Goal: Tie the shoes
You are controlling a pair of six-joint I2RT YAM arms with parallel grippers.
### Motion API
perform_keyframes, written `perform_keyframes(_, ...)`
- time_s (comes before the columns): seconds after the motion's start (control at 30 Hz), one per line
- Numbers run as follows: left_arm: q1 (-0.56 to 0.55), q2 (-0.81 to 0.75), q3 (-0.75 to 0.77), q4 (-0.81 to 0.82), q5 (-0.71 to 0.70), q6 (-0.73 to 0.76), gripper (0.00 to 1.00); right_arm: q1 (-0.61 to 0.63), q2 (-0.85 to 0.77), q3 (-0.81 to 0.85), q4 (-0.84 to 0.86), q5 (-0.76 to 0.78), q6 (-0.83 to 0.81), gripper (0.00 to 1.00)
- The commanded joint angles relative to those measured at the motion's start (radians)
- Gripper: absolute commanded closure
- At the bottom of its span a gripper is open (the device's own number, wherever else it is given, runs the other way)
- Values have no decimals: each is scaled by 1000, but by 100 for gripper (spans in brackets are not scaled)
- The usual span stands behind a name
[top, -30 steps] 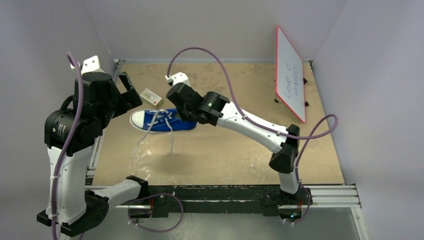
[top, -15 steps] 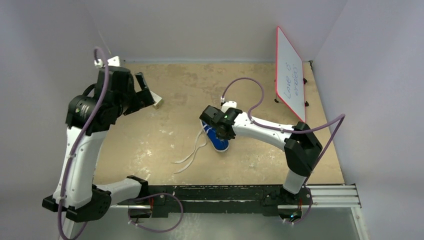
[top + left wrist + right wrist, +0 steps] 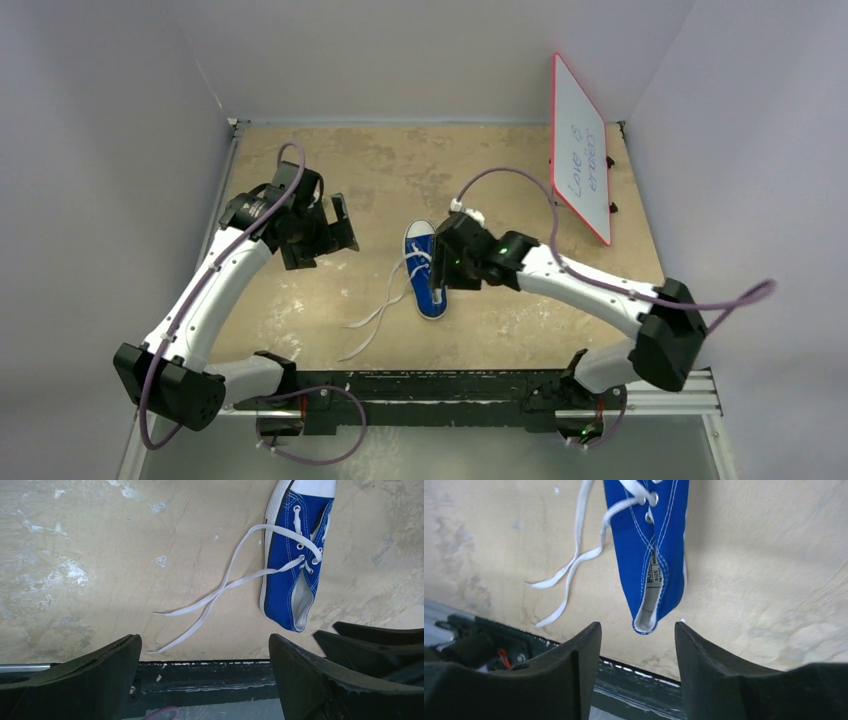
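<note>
1. A worn tan table (image 3: 520, 170) fills the middle of the overhead view, with pale walls around it.
2. The left arm (image 3: 215, 290), white and black, reaches from the near left corner toward the middle of the table.
3. The right arm (image 3: 590, 285) reaches from the near right corner, also toward the middle.
4. A whiteboard (image 3: 580, 150) with a red rim and blue handwriting stands tilted at the far right of the table.
5. The left tool (image 3: 322, 240) hangs above the table, to the left of the shoe and apart from it. Its two fingers are spread wide and grip nothing.
6. The right tool (image 3: 636, 630) hangs just over the shoe's heel. Its fingers are parted and pinch nothing.
7. The shoe (image 3: 425, 280), a small blue sneaker with a white toe cap and sole, lies in the middle of the table. Its toe points to the far side and its heel to the near edge.
8. The laces (image 3: 375, 315), long and white, are untied. They trail off the shoe's left side, cross once, and end close to the near edge.
</note>
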Motion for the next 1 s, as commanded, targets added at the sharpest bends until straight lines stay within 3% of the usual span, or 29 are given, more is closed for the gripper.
perform_keyframes(0.0, -3, -20, -12, 89, 11, -34, 1, -129, -135, -45, 153, -243, -361, 36)
perform_keyframes(0.13, -2, -30, 76, -14, -156, -15, 1, -108, -75, 64, 165, -540, -807, 32)
perform_keyframes(0.23, -2, -39, 181, -103, -322, -5, 1, -53, 48, 143, 109, -626, -1129, 35)
perform_keyframes(0.33, -2, -51, 268, -167, -434, -16, 1, 3, 134, 162, 151, -632, -1317, 29)
perform_keyframes(0.43, -2, -85, 328, -188, -483, -30, 1, 52, 232, 208, 224, -549, -1351, 29)
perform_keyframes(0.63, -2, -116, 399, -249, -544, -50, 1, 158, 371, 260, 306, -533, -1456, 33)
perform_keyframes(0.97, -2, -161, 416, -330, -557, -88, 1, 193, 432, 221, 334, -682, -1631, 49)
